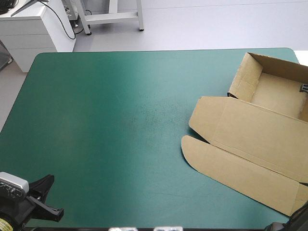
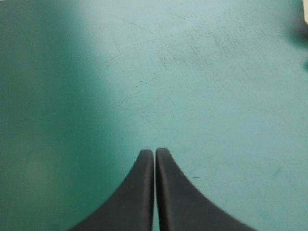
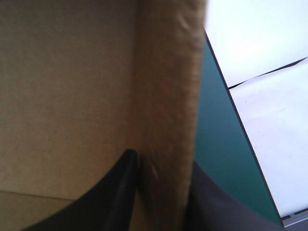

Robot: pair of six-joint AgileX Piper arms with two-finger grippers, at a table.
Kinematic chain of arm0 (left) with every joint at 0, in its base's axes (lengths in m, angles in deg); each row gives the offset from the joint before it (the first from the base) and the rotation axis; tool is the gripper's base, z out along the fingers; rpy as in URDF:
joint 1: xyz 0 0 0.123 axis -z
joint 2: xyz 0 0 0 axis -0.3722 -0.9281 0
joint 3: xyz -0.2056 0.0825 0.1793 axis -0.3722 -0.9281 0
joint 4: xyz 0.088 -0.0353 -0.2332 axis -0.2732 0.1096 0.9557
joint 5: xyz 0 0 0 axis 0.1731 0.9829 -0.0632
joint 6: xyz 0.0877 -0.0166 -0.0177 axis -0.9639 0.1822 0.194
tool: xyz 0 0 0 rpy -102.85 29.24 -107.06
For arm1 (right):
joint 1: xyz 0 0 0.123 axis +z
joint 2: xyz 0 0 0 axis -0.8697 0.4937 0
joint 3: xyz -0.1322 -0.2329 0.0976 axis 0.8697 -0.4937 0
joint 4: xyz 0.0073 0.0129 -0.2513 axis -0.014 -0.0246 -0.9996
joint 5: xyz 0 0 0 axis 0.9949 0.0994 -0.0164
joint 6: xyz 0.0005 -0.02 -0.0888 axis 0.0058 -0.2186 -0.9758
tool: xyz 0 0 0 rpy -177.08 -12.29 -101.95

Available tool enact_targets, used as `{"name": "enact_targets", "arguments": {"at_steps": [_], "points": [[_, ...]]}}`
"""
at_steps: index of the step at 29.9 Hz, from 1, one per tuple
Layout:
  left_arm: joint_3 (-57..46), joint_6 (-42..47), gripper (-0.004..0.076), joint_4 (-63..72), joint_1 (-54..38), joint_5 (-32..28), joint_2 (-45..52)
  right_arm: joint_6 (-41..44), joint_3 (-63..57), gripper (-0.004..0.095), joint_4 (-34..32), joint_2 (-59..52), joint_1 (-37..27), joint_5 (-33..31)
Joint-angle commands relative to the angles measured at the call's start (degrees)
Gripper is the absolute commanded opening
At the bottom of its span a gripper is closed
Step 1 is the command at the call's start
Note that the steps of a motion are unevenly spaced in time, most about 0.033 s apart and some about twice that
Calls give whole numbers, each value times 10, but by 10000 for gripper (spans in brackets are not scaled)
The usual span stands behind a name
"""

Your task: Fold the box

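High view first: we've got the box (image 1: 240,127) on the right side of the table (image 1: 120,120), running off the picture's right edge. Its tray (image 1: 275,94) sits by the far right corner with walls up. The lid (image 1: 245,175) lies flat on the teal-green cover, reaching toward the near edge, with a rounded flap at its near-left end. The left gripper (image 1: 47,182) sits at the near left corner, well apart from the box. There's a yellow sticker (image 1: 4,224) on that arm, but the print is too small for us to read.

Left wrist view: the left gripper (image 2: 154,150) has its black fingers pressed together in one pointed arch, with nothing between them. Ahead of it we only see the cover (image 2: 192,72), with some faint scuffs.

Right wrist view: the right gripper (image 3: 162,159) is open around an upright wall (image 3: 168,72) of the box. One finger is on the brown side, the other on the side toward the table's edge, with the board between them. A brown panel of the box (image 3: 62,96) fills the space beside the wall. Past the wall we see a strip of cover (image 3: 211,125), then the table's edge and pale floor (image 3: 260,96).
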Motion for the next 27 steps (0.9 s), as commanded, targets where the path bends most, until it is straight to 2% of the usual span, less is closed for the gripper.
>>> {"name": "enact_targets", "arguments": {"at_steps": [1,4,8,11,13,15,16,20,22,27], "points": [[-5,-1,-8,-2,1,-36,-8,-6,15,507,0,-33,-11,0],[-20,-1,-8,-2,1,-36,-8,3,16,621,-10,-34,-20,-11],[-23,1,-8,-2,1,-40,-8,18,37,601,-8,-40,-23,-30],[-23,1,-8,-2,1,-45,-8,18,67,448,-8,-58,-23,-39],[-23,-1,-8,-2,1,-53,-8,17,90,266,-7,-74,-23,-49],[-23,1,-8,-2,1,-61,-8,8,107,15,9,-97,-22,-62],[-23,-2,-8,-2,1,-64,-8,2,109,-15,25,-111,-20,-63],[-23,-1,-8,-3,1,-68,-8,-56,94,-2,152,-173,-7,-63],[-23,-1,-8,-1,1,-70,-8,-61,80,-2,162,-195,17,-58],[-23,-1,-8,0,1,-70,-8,-75,24,-2,131,-256,115,-46]]}}
